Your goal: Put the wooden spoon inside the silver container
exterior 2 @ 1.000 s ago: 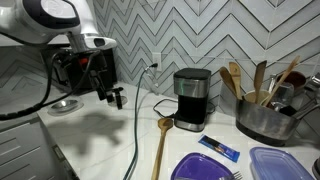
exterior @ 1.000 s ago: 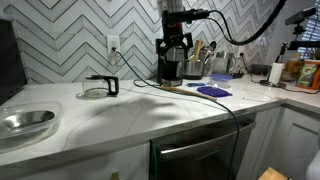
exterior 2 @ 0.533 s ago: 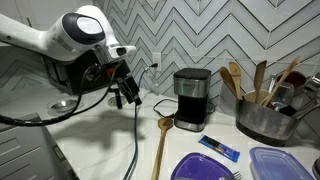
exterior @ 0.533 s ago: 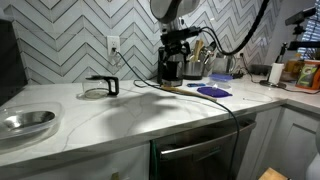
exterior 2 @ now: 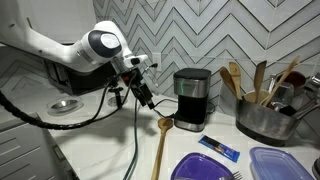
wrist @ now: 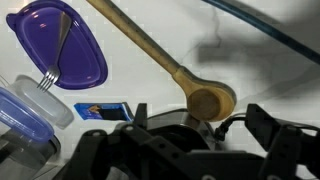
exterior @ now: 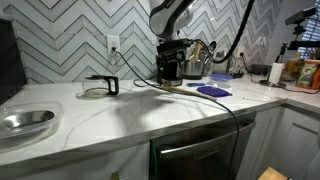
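The wooden spoon point(exterior 2: 160, 146) lies flat on the white counter, its bowl point(exterior 2: 165, 123) next to the dark coffee maker point(exterior 2: 190, 98). In the wrist view the wooden spoon point(wrist: 165, 62) runs diagonally, and its bowl lies between my fingers. My gripper point(exterior 2: 144, 92) is open and empty, hanging above and beside the spoon's bowl. It also shows in the wrist view point(wrist: 200, 120) and in front of the coffee maker in an exterior view point(exterior: 172, 62). The silver container point(exterior 2: 262, 120) stands beyond the coffee maker and holds several wooden utensils. It also shows in an exterior view point(exterior: 197, 67).
A purple plate point(wrist: 60, 48) with a fork, a blue packet point(wrist: 103, 111) and a clear lidded tub point(exterior 2: 276, 163) lie near the spoon's handle. A wide metal bowl point(exterior: 25, 122) sits at the counter's far end. A black cable point(exterior 2: 137, 135) hangs over the counter.
The arm has swung across the counter toward the coffee maker and tilted, bringing the open gripper close to the spoon's bowl. The spoon has not moved.
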